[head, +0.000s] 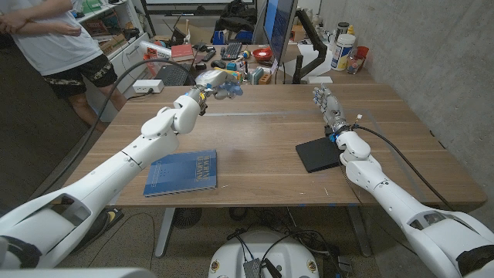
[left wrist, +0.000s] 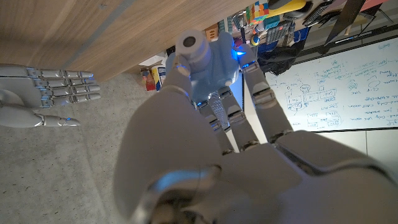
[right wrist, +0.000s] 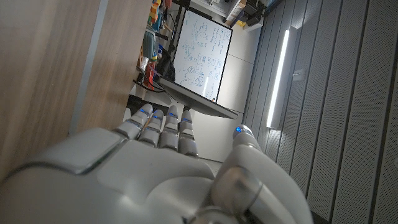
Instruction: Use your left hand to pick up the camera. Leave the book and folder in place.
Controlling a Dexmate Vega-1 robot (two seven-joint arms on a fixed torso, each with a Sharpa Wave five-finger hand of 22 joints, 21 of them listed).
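Step in hand, as I judge it: pick-up made, my left hand (head: 207, 96) curled around the small pale-blue rounded plastic camera (left wrist: 208, 59), held above the far side of the wooden table (head: 262, 131); next I need only a steady hold. Blue hardback book (head: 183, 171) and flat matte black folder (head: 319, 153) lie on the table; my right hand (head: 330, 108) holds nothing, fingers straight and side by side.

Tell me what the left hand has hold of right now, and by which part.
The left hand holds the pale blue camera by its body: its fingers wrap one side and the thumb presses beside the lens. It is lifted off the table.
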